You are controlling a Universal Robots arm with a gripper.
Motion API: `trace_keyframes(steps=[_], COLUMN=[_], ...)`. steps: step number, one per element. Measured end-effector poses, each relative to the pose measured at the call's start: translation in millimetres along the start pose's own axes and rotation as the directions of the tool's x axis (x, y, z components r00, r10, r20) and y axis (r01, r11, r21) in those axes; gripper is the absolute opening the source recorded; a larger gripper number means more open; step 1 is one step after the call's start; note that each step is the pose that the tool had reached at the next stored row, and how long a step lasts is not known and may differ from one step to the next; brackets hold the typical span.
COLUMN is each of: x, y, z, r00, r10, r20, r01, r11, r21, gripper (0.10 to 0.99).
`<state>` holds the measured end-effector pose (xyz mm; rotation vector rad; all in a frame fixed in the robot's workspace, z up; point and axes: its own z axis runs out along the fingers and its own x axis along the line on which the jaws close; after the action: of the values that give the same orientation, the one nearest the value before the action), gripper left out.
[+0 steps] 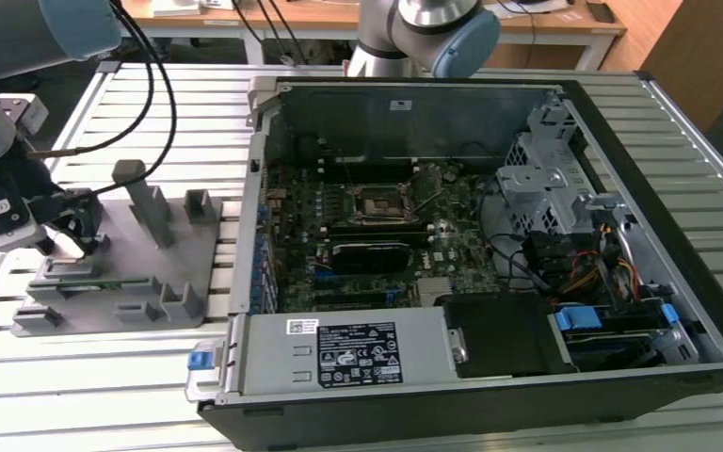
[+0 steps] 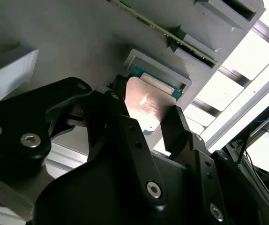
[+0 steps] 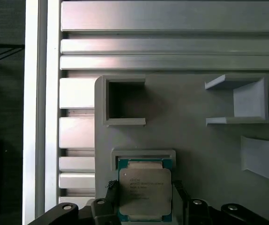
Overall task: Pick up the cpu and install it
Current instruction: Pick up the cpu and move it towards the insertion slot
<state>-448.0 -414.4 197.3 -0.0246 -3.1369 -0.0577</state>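
cpu (image 3: 145, 193) lies silver lid up in a framed pocket (image 3: 144, 153) of the grey fixture plate (image 3: 190, 140), with its green rim showing around the lid. The pocket is close to the plate edge that borders the counter (image 3: 78, 131) slats. In the first wrist view the cpu's near edge is just in view at the bottom of the frame, between the fingers. Can't tell whether it's fully seated or already slightly raised.

gripper (image 2: 148, 119) is mostly open: the black fingers (image 2: 176, 124) pinch two opposite edges of the cpu, one per side, in both wrist views. The lid between them is uncovered and shows glare in the second wrist view.

An empty square block (image 3: 125, 101) sits just beyond the pocket on the same plate.

In the exterior view the plate is at the counter's edge on the exterior view's left, and the gripper stands low over it, blocking what's under its tips. The open PC case (image 1: 613, 122) takes up the exterior view's right of the counter, well apart from the plate. The motherboard socket (image 1: 380, 202) is near the board's middle, small and hard to make out.
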Motion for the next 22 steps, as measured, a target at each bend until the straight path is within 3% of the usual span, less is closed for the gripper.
trace_keyframes(steps=[22], x=[0.1], y=[0.8], z=[-20.4], r00=[1.0000], r10=[0.000], r20=[0.0001], r01=[0.000], r11=[1.0000], r21=[-0.002], gripper=[0.541])
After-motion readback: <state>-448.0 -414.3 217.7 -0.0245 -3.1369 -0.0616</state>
